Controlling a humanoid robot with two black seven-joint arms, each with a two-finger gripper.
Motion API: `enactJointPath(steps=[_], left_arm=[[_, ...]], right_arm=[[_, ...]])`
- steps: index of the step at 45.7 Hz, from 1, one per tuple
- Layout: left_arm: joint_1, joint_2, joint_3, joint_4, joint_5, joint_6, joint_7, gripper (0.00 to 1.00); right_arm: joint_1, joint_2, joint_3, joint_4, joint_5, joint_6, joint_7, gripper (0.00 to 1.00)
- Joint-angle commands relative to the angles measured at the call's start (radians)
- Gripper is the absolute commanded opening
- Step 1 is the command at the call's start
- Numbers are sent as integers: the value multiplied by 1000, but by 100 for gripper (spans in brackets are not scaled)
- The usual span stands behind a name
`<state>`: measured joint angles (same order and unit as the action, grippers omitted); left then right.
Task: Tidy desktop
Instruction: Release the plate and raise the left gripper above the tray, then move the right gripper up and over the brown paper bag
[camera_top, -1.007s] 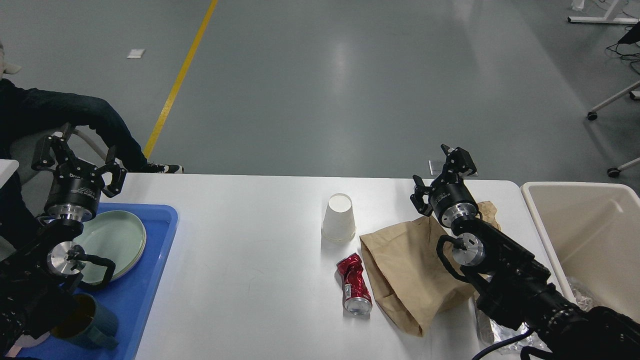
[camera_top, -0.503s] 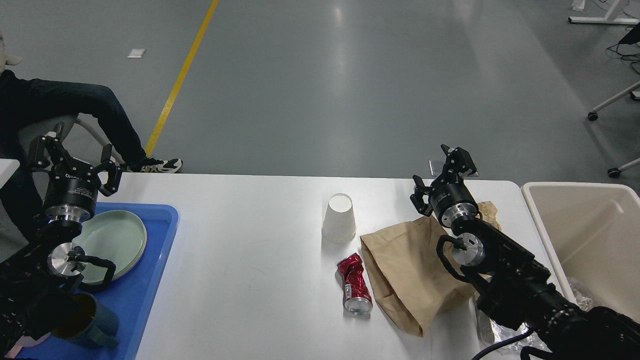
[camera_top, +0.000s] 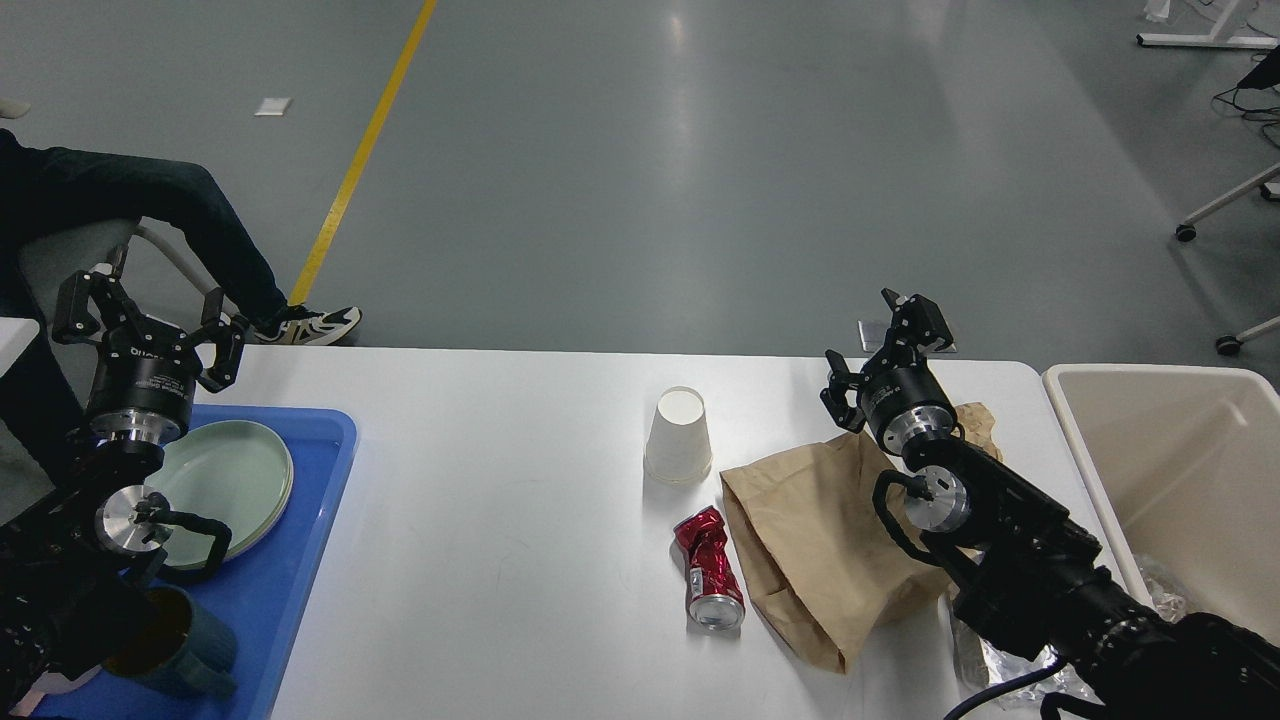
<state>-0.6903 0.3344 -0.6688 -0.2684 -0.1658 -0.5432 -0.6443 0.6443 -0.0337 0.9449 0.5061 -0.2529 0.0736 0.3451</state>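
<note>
1. The large white rectangular desktop (camera_top: 500, 520) fills the lower half of the view; it is the surface still to be cleared.
2. Landmark: upside-down white paper cup (camera_top: 678, 435), standing mid-surface.
3. Just in front of the cup lies a crushed red aluminium can (camera_top: 709, 568); beside the can, to the cup's right, a crumpled brown paper bag (camera_top: 825, 545) lies flat.
4. Far right of the cup, a beige plastic bin (camera_top: 1170, 470) adjoins the surface, judged the destination for rubbish.
5. Far left of the cup, a blue plastic tray (camera_top: 300, 560) holds pale green plates (camera_top: 235, 480) and a dark mug (camera_top: 185, 640), apparently sorted crockery.
6. Left gripper (camera_top: 148, 322): fingers spread, grasping nothing, above the tray's far edge.
7. Right gripper (camera_top: 880, 345): fingers spread, empty, above the bag.
</note>
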Motion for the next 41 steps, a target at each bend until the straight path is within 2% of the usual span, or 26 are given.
enactJointPath(steps=[1,20,29,41], left_arm=[[0,0,0,0,0,0,0,96],[0,0,0,0,0,0,0,96],[0,0,0,0,0,0,0,96],[0,0,0,0,0,0,0,96]], right_arm=[[0,0,0,0,0,0,0,100],[51,-12,0,8,1,-2,-9,100],[100,-121,2,5,1,-5,-9,100],[89,-189,2,-11,1,-5,-11,100]])
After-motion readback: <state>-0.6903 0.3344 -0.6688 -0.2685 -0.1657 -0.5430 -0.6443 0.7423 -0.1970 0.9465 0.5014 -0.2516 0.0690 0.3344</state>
